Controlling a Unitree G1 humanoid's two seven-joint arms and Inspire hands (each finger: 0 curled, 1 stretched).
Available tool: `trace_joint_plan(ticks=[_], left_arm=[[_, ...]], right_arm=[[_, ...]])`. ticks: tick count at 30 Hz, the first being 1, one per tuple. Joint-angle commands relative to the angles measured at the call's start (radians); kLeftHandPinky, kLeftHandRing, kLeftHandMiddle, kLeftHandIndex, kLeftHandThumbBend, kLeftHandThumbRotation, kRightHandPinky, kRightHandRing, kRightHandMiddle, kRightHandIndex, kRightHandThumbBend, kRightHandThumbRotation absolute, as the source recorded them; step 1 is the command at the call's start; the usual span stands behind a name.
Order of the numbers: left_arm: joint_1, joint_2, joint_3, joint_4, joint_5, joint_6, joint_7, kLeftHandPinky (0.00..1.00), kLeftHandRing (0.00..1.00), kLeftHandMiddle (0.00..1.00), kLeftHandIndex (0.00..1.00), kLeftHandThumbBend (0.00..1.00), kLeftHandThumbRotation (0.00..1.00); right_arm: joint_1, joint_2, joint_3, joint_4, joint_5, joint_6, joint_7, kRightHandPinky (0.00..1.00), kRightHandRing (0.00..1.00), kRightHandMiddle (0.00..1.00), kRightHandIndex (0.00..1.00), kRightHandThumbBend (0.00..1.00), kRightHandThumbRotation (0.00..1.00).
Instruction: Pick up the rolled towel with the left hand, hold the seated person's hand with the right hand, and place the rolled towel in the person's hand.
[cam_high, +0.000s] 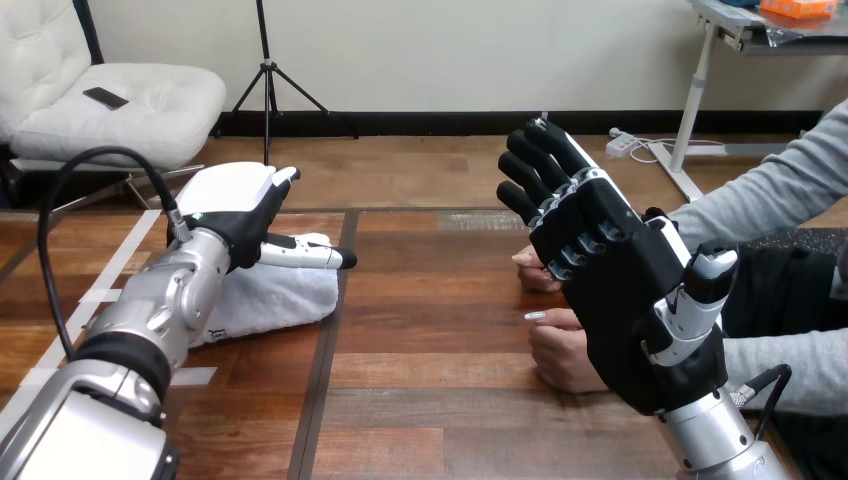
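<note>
Wooden plank table (430, 400) with dark seams: you've got the white rolled towel (275, 295) lying on its left part, long axis roughly left-right, right end angled slightly away from the robot. Left hand (235, 205) sits on top of it; you can't tell if it grips. Right hand (620, 300) is flat and wide open, raised in front of the person's two hands (555, 350) resting at the table's right; contact unclear.

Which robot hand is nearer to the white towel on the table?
Left. The left hand is just over the towel, at its top edge. The right hand is raised on the other side of the table, in front of the person's hands.
</note>
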Motion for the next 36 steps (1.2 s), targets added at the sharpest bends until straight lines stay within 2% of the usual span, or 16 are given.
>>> trace_joint_plan(ticks=[1,16,22,29,36], left_arm=[[-0.084,-0.013,-0.028,0.011,0.002,0.020,0.003,0.92,0.97,0.98,0.96,0.98,0.80],[-0.080,-0.019,-0.047,0.021,-0.007,0.055,-0.012,0.93,0.97,0.99,0.97,0.99,0.74],[-0.083,-0.021,-0.054,0.024,-0.014,0.070,-0.029,0.93,0.98,0.99,0.97,1.00,0.70],[-0.084,-0.026,-0.044,0.024,-0.032,0.079,-0.057,0.95,0.99,1.00,0.97,1.00,0.68],[-0.085,-0.028,-0.054,0.024,-0.029,0.087,-0.071,0.95,0.99,1.00,0.97,1.00,0.67]], right_arm=[[-0.055,0.007,0.002,-0.042,0.013,-0.025,0.003,0.99,0.98,0.96,0.94,1.00,1.00],[-0.042,0.011,0.008,-0.066,0.012,-0.025,0.001,1.00,0.98,0.96,0.94,0.99,1.00],[-0.036,0.011,0.010,-0.076,0.010,-0.025,0.000,1.00,0.98,0.95,0.93,0.99,1.00],[-0.029,0.012,0.013,-0.090,0.008,-0.025,-0.007,0.99,0.97,0.95,0.93,0.99,1.00],[-0.027,0.010,0.015,-0.100,0.014,-0.021,-0.004,0.99,0.97,0.95,0.93,0.98,1.00]])
